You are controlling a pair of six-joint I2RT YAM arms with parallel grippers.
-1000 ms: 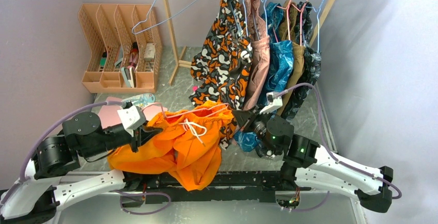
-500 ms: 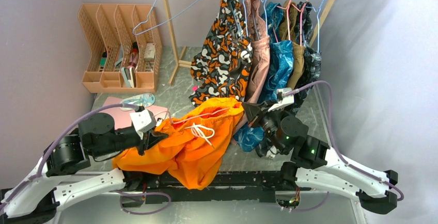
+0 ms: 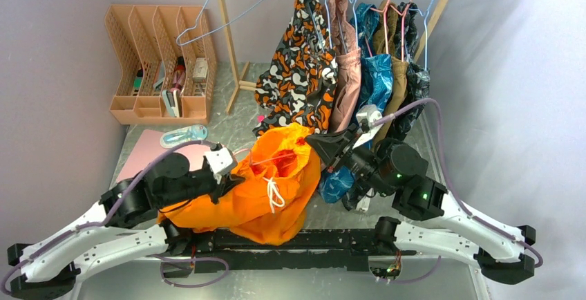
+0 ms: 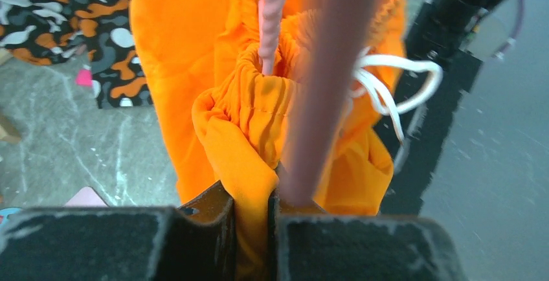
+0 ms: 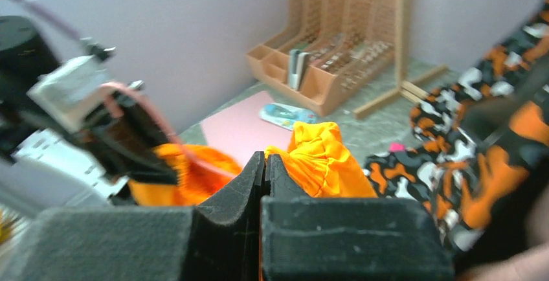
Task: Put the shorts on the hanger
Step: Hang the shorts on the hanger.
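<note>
The orange shorts point(image 3: 269, 200) hang bunched between my two grippers above the table's near edge, the white drawstring point(image 3: 276, 191) dangling in front. My left gripper point(image 3: 231, 179) is shut on a fold of the shorts point(image 4: 252, 112), seen pinched between its fingertips point(image 4: 252, 197). The pink hanger point(image 4: 270, 15) runs up from beside the left gripper's right finger into the gathered waistband. My right gripper point(image 3: 314, 144) is shut on the far edge of the shorts point(image 5: 324, 158), jaws point(image 5: 265, 158) pressed together. The hanger's wire point(image 5: 145, 109) arcs from the left gripper in the right wrist view.
A wooden rack behind holds several hung garments, the orange-black-white patterned one point(image 3: 297, 72) closest to my right gripper. A light-blue hanger point(image 3: 228, 10) hangs at the rack's left. A peach file organizer point(image 3: 159, 58) and a pink mat point(image 3: 148, 151) lie at the left.
The left arm has advanced to the right and the right gripper has moved left, both still gripping. The shorts have gone from spread wide to a narrower, taller bunch.
</note>
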